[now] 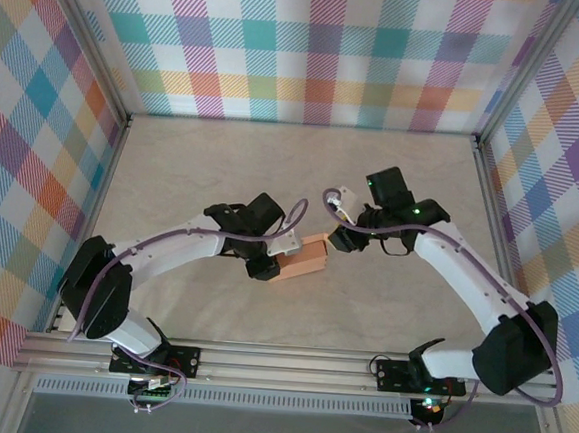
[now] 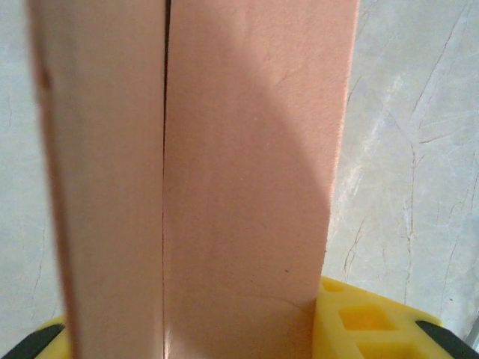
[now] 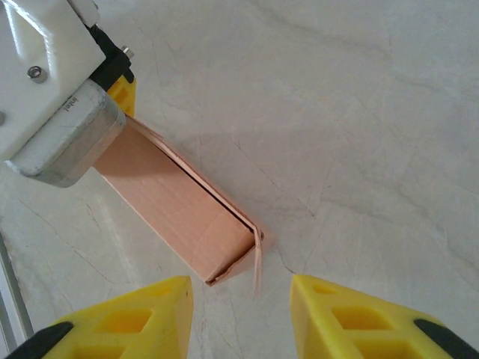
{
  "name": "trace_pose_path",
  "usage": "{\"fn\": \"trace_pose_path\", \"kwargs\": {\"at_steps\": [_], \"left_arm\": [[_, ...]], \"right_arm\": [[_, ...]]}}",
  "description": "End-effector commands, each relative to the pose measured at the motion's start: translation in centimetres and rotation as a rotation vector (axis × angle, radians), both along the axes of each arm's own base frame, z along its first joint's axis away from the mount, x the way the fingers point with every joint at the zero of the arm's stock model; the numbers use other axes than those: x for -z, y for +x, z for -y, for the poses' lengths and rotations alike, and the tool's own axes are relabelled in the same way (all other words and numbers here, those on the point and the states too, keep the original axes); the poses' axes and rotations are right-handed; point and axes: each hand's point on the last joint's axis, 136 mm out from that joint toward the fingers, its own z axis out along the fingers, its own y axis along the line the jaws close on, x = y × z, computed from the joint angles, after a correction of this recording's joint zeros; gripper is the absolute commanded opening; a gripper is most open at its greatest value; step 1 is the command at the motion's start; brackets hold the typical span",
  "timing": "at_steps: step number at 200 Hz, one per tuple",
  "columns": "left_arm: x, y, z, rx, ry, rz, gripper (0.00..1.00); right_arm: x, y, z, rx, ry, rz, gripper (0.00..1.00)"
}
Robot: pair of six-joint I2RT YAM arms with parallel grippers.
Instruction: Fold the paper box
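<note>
The paper box (image 1: 303, 258) is a salmon-orange folded sleeve held above the table between the two arms. My left gripper (image 1: 272, 262) is shut on its left end. In the left wrist view the box (image 2: 239, 164) runs straight out from the gripper (image 2: 191, 318), with a dark seam down its left part and yellow fingers (image 2: 367, 321) against its sides. My right gripper (image 1: 341, 237) stands just off the box's right end. In its wrist view the gripper (image 3: 239, 288) is open with bare table between the fingers. The box end (image 3: 224, 254) lies just ahead, a thin flap (image 3: 258, 262) sticking out.
The left arm's white and grey wrist body (image 3: 52, 105) covers the box's far end in the right wrist view. Pale marbled tabletop (image 1: 224, 161) surrounds the box. Checked walls and a metal frame (image 1: 492, 192) bound the table on three sides.
</note>
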Motion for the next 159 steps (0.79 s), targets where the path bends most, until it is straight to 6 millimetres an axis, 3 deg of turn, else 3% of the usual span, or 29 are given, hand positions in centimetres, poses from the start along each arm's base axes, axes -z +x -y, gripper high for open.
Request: {"fn": "trace_pose_path", "kwargs": {"at_steps": [1,40,90,159], "left_arm": [[0.9,-1.0,-0.5,0.034,0.037,-0.068,0.30],[1.0,-0.7,-0.2,0.046,0.025,-0.064,0.30],[1.1,-0.7,0.0,0.051,0.025,-0.070,0.30],[1.4,-0.6,-0.3,0.037,0.046,-0.073,0.30]], "right_arm": [[0.4,-0.3,-0.5,-0.071,-0.041,-0.009,0.40],[1.4,0.4,-0.8,-0.091,-0.066,-0.023,0.37],[2.7,0.3,-0.9,-0.119,-0.092,-0.062,0.21],[3.8,0.2,-0.3,-0.114,-0.131,-0.090,0.19]]}}
